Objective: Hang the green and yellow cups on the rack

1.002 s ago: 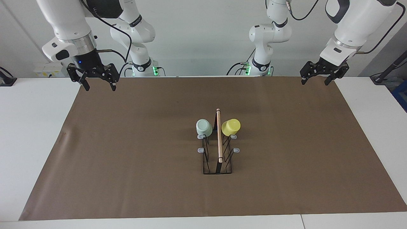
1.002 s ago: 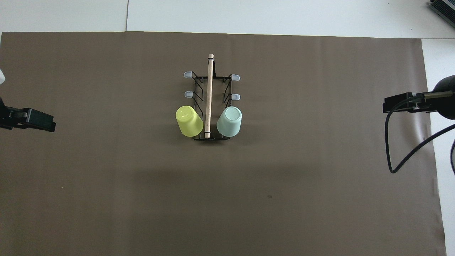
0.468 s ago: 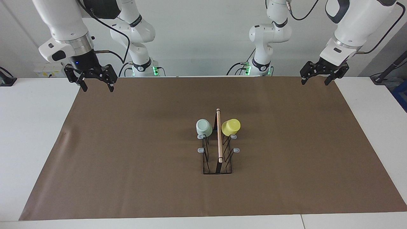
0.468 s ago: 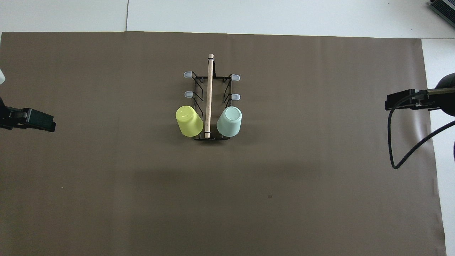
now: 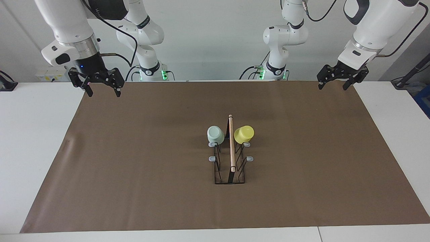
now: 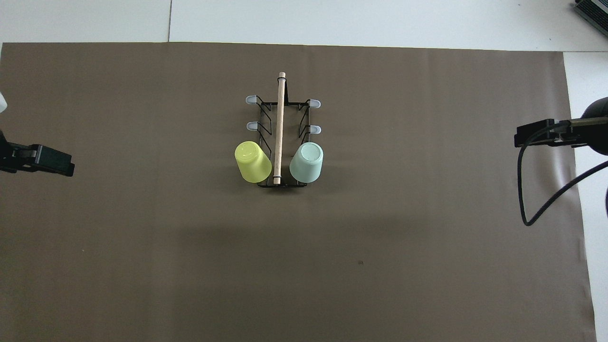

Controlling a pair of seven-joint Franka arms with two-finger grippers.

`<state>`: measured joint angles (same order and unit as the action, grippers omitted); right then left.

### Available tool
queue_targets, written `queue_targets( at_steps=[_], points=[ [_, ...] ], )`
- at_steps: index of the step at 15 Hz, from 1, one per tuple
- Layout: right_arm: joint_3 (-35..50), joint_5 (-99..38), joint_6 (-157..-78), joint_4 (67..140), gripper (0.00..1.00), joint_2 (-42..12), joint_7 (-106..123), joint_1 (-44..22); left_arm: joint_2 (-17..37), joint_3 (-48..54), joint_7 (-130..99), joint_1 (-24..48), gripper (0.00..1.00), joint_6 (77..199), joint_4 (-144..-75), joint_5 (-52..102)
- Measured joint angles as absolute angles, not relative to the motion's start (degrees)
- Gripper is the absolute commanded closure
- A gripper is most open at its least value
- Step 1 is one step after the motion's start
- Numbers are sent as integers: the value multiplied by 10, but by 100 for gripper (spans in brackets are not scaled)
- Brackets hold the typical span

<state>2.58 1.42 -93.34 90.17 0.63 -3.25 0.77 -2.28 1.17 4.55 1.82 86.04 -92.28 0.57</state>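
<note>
The black wire rack (image 5: 230, 168) (image 6: 281, 137) with its wooden rod stands at the middle of the brown mat. The pale green cup (image 5: 215, 134) (image 6: 307, 162) hangs upside down on the prong nearest the robots on the right arm's side. The yellow cup (image 5: 244, 134) (image 6: 252, 162) hangs tilted on the matching prong on the left arm's side. My right gripper (image 5: 102, 93) is up over the mat's corner at the right arm's end, open and empty. My left gripper (image 5: 333, 86) hangs open and empty over the mat's corner at the left arm's end.
Four grey-tipped prongs (image 6: 251, 99) on the rack are bare. The brown mat (image 5: 134, 168) covers most of the white table (image 5: 33, 134). A black cable (image 6: 541, 209) loops from the right arm over the mat's edge.
My right gripper has drawn back very slightly toward its own end of the table. The left gripper, the cups and the rack have not moved.
</note>
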Motion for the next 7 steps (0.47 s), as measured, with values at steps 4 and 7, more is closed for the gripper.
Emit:
queue_targets(
  at_steps=[4, 7],
  points=[
    [26, 12, -918, 901, 0, 6, -33, 6, -55, 27, 48, 54, 0, 753, -927, 46],
    [26, 12, -918, 900, 0, 6, -33, 6, -69, 36, 45, 86, 0, 745, -936, 46]
  ],
)
